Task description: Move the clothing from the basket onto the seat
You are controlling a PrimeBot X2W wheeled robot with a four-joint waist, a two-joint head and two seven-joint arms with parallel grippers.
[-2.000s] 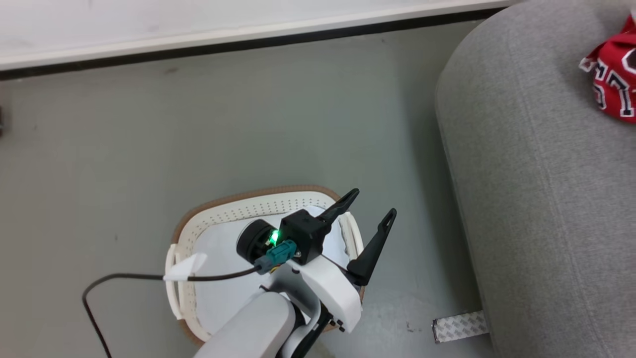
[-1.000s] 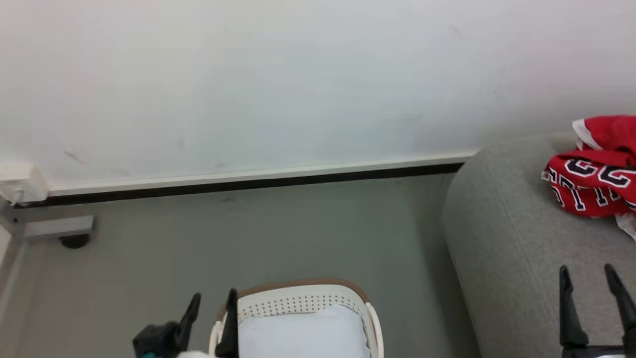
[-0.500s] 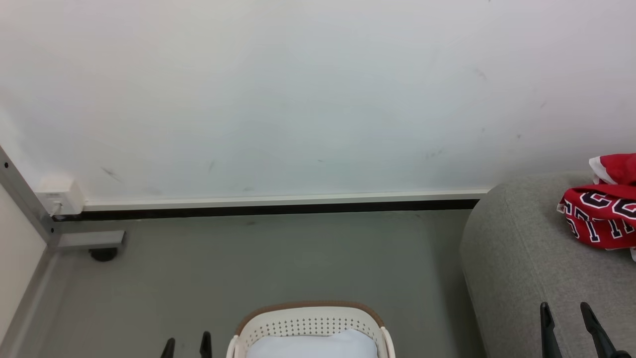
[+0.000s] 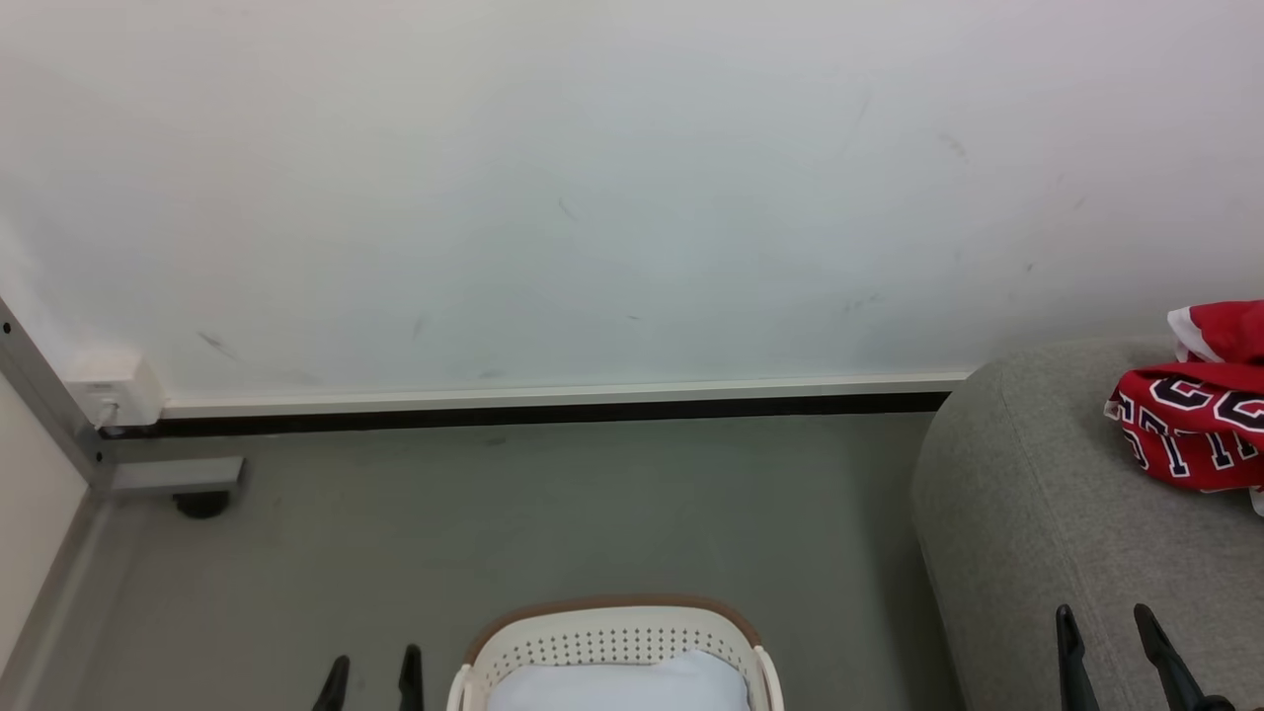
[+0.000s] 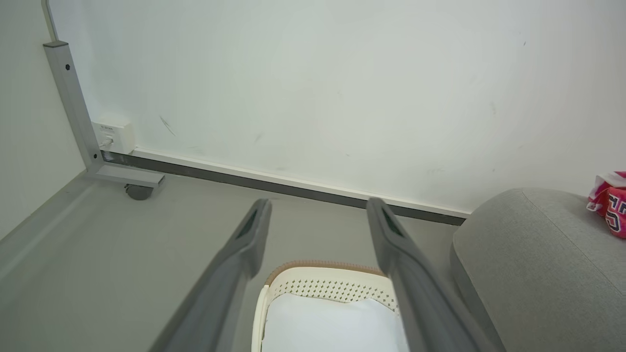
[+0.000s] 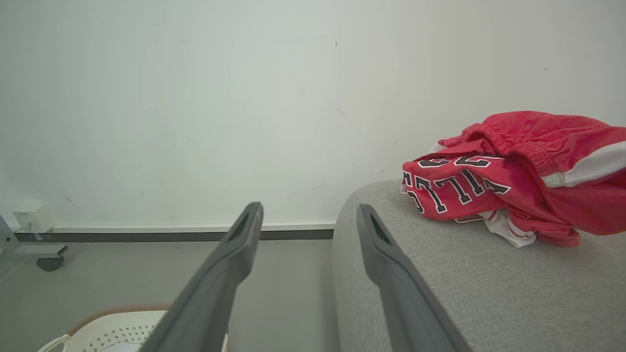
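The red clothing [image 4: 1200, 425] with black-and-white lettering lies bunched on the grey seat [image 4: 1047, 513] at the right; it is large in the right wrist view [image 6: 513, 176] and small at the edge of the left wrist view [image 5: 611, 203]. The cream basket [image 4: 612, 642] with its brown rim stands on the floor at the bottom centre, holding a pale cushion [image 4: 622, 686]. My left gripper [image 4: 373, 667] is open just left of the basket, nothing between its fingers. My right gripper [image 4: 1104, 622] is open over the seat's front, short of the clothing.
A white wall with a dark skirting strip [image 4: 533, 415] runs behind the grey floor [image 4: 494, 533]. A metal frame foot with a castor [image 4: 197, 499] and a white wall box [image 4: 109, 390] sit at the far left.
The head camera tilted up from the basket toward the wall. Both grippers are now at the bottom edge of the head view, still open. In the last half second little has shifted.
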